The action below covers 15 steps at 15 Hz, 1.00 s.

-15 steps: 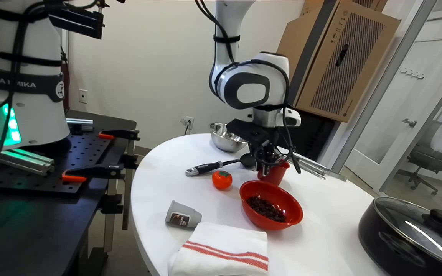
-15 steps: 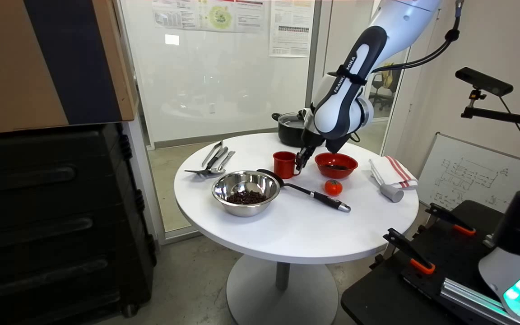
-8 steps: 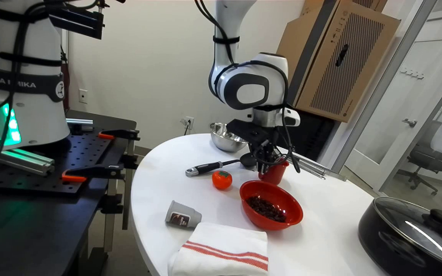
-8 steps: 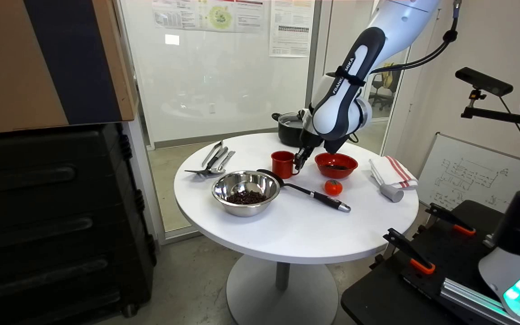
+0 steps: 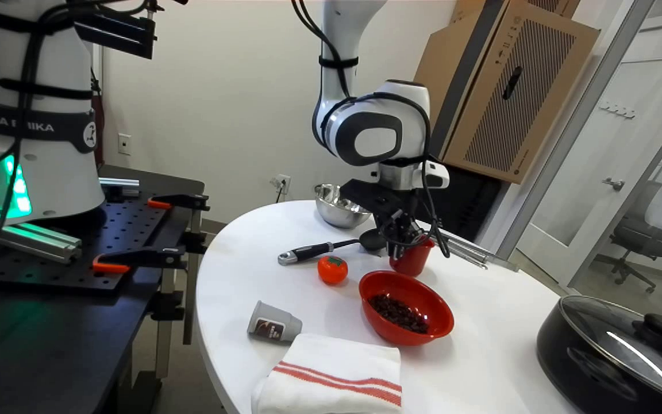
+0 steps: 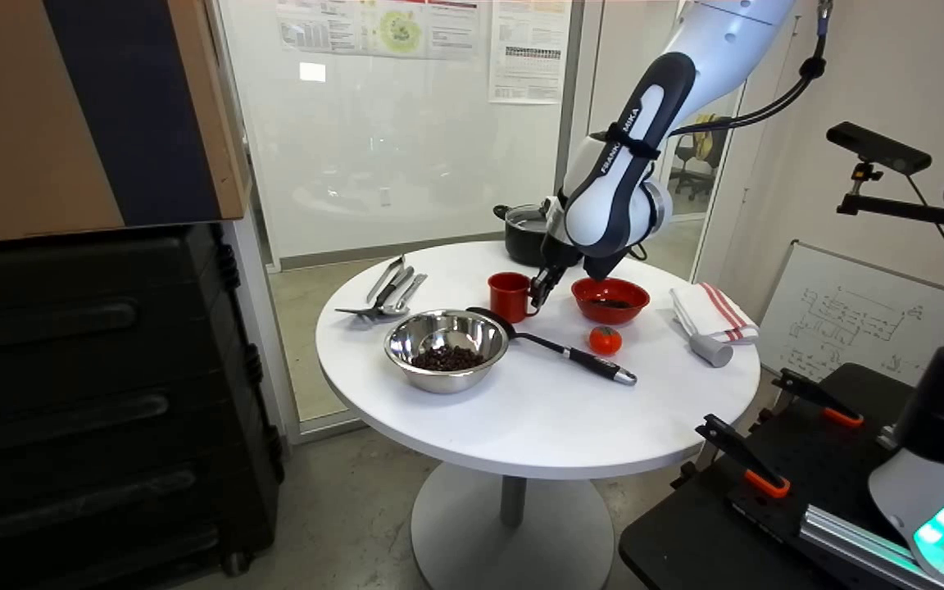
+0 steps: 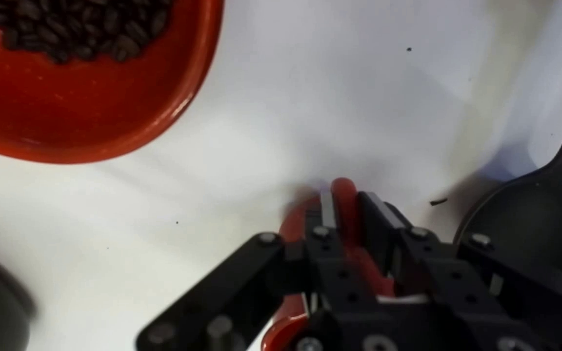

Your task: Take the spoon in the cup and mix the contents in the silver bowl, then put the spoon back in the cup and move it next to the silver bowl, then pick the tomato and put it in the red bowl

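Gripped cup (image 6: 508,298) farther from red bowl (image 6: 613,315)

Your arm (image 6: 632,156) is bent low, jaws closed on a grip.

In an exterior view you see it slant down from the upper right, its cable (image 6: 812,67) hanging in a curve behind, and the jaws tipped down toward the left of that view. In an exterior view your wrist (image 5: 397,177) sits beneath the big rounded joint (image 5: 372,135), and the jaws point down, their tips hard to make out. Your base (image 5: 58,184) stands well apart from them, its lights (image 5: 19,187) glowing green. In the wrist view your jaws show along the lower edge, drawn close together, with only a narrow, filled gap between their tips.
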{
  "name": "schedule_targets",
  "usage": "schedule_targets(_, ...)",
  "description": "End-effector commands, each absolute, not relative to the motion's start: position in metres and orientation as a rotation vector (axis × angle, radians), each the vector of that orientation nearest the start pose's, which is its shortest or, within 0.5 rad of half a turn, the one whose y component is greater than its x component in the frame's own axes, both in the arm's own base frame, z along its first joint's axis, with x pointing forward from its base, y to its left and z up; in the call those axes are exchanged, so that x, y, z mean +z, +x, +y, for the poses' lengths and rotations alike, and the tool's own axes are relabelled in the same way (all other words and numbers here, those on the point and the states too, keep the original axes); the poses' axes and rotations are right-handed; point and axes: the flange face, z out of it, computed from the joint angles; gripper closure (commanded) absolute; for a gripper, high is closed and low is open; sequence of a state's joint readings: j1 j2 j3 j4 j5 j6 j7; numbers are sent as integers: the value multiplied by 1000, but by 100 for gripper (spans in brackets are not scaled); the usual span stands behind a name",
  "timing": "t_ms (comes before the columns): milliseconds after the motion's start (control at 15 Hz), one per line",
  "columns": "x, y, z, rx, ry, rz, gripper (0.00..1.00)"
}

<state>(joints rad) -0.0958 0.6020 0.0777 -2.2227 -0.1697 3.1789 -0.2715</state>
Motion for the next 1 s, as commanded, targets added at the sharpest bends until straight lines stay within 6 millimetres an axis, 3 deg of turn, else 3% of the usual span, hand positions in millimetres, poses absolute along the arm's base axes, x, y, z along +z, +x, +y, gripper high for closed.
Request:
schedule_targets(0, 152, 569, 5, -665, -3051, -545, 96)
schedule_targets(467, 181, 561, -2, -780, -3010, -444, 96)
schedule_targets(933, 203, 541, 3, -549, -3020, -276, 96)
